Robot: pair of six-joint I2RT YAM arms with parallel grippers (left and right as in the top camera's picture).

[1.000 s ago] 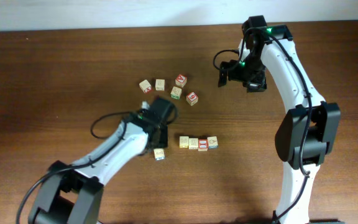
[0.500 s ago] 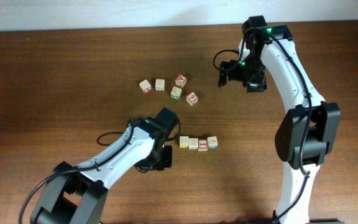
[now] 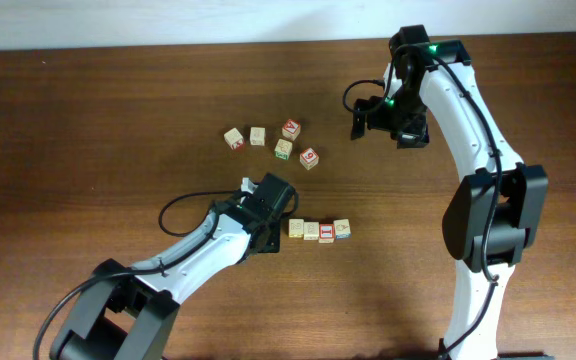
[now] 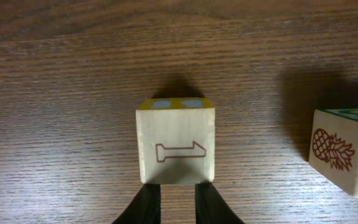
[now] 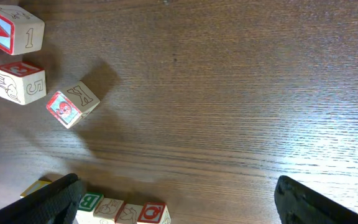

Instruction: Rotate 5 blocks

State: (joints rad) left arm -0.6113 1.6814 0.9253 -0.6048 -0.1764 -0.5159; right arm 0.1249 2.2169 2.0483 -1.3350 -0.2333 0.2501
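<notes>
The left gripper has its jaws nearly together at the near edge of the pale yellow-sided wooden cube, gripping or not I cannot tell, so turning may skid it into the pineapple-printed cube just beside it on the dark wooden table, while the right gripper gapes wide.

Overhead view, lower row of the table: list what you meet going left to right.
Left hand at a yellow-topped block → yellowish block → pale block → red-framed block → blue-edged block.
</notes>
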